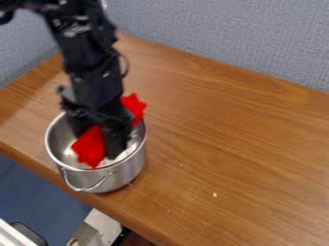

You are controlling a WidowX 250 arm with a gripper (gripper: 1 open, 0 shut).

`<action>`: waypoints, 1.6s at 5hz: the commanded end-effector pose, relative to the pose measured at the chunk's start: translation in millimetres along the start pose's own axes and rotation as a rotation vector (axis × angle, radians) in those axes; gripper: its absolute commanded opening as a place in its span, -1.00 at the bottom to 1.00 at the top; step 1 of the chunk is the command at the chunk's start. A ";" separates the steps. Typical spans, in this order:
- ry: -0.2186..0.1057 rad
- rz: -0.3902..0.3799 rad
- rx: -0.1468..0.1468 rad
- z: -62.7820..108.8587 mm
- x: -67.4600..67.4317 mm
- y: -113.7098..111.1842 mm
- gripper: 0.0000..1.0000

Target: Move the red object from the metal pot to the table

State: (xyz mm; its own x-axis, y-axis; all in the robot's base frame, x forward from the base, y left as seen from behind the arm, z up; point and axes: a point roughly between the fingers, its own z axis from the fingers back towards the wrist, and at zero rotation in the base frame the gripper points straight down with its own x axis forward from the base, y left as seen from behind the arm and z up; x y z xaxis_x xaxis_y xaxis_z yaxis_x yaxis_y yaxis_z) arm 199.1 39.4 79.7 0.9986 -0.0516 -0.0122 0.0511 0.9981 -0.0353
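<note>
A single camera looks down at an angle on a brown wood-grain desk (232, 125) that fills most of the view, with a grey-blue wall behind it.

The landmark is a round, shiny metal pot (92, 168) with straight sides and a rolled rim. It stands near the desk's front edge, towards the left of the view. A thin wire handle hangs down its front side.

Above the pot, a black robot arm (80, 43) comes down from the upper left. At its end the claw (102, 133) points straight down over the pot's opening. The claw is clamped on a bright red object (106, 130), a jagged elongated block. The dark fingers (117, 128) grip it across its middle.

The red object lies tilted in the grip. Its upper end sticks out to the right of the claw, above the pot's far right rim. Its lower and larger-looking end hangs to the left, over the pot's inside. Whether that lower end touches the inner wall or the bottom of the pot cannot be told, because the claw and the block hide that spot. The block is not on the desk.

To the right of the pot and behind it, the desk surface shows only wood grain, with a small pale speck (214, 195) near the front edge.
</note>
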 end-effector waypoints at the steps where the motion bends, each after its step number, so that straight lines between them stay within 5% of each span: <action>1: -0.035 -0.036 0.025 9.4 19.7 -17.1 -1.00; 4: 0.010 -0.008 0.019 -3.4 34.3 -40.3 -1.00; 6: 0.003 -0.038 0.011 -4.2 48.6 -67.3 -1.00; 7: 0.004 0.004 0.001 -6.2 46.0 -54.2 1.00; 8: -0.013 0.068 0.002 -6.1 45.7 -46.9 1.00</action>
State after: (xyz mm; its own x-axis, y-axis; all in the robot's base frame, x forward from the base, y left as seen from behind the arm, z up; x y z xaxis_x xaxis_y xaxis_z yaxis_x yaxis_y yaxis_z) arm 240.7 -11.5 68.6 0.9995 0.0124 -0.0285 -0.0133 0.9993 -0.0343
